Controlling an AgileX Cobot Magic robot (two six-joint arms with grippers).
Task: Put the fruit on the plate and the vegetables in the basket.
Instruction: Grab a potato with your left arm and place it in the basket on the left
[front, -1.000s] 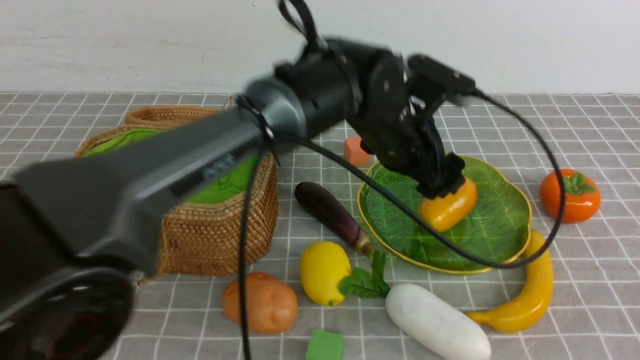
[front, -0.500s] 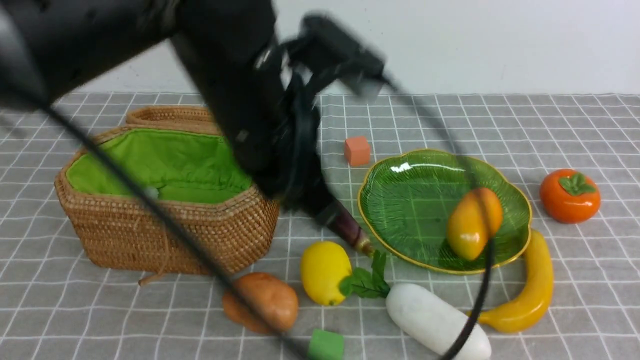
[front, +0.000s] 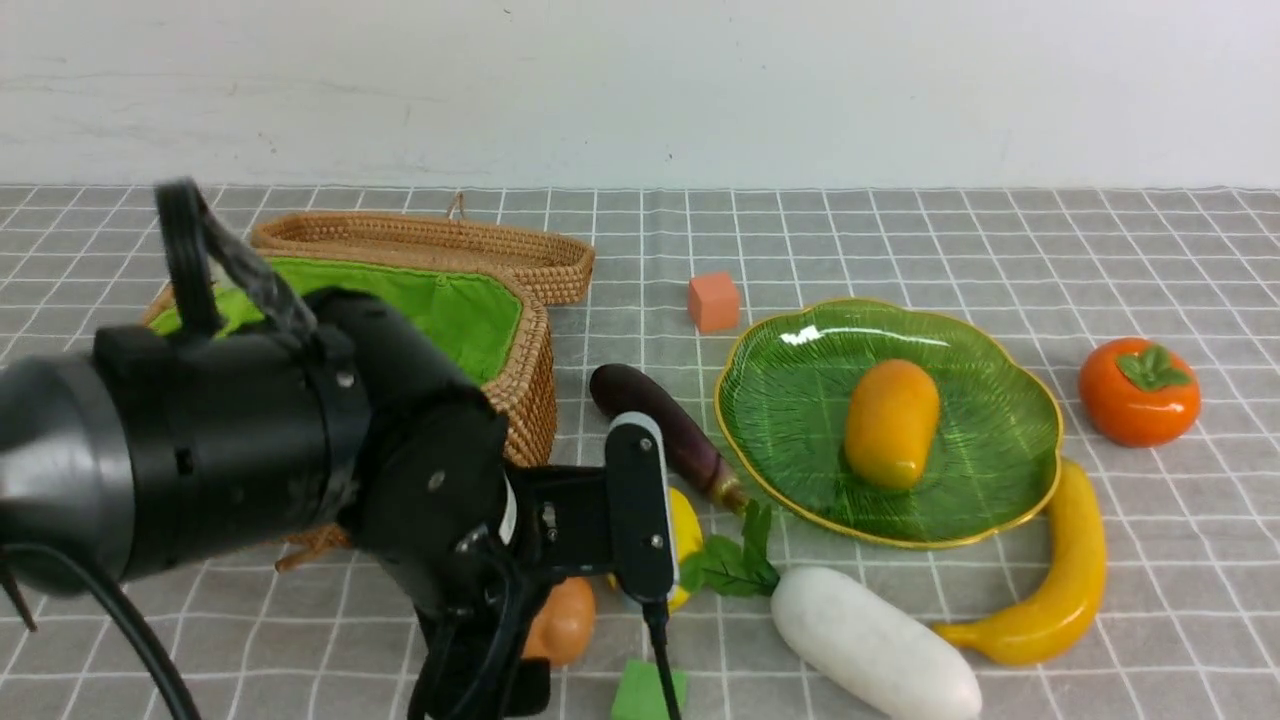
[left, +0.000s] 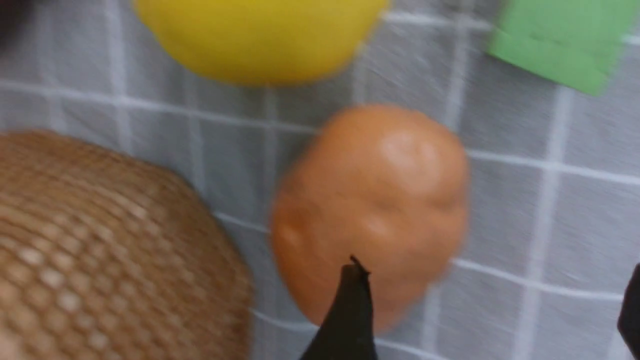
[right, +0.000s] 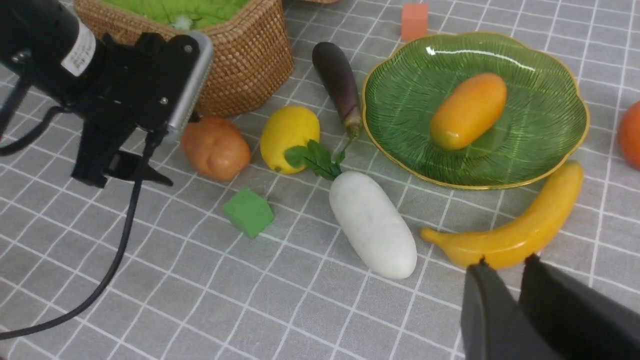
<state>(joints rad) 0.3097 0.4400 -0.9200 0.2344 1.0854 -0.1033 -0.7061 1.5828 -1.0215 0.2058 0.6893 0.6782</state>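
woven wicker basket (front: 535, 392) with cloth lining (front: 460, 318); glossy ribbed glass plate (front: 790, 400); glossy mango (front: 890, 420).

No legible txt anywhere. Only candidate: small white sticker (right: 80, 48) on wrist housing (right: 125, 85) just behind left jaws, w/ dark print too small & blurred to read. No brands, nos, signs

The left arm (front: 200, 450) extends low across the near-left of the front view. Its wrist (front: 430, 500) is bent so that the left gripper (left: 492, 305) points downward. Its 2 fingers (left: 350, 310) stand wide apart and hold nothing. The right gripper (right: 506, 262) is raised. Its 2 fingers are almost together with a narrow gap, and they grip nothing.
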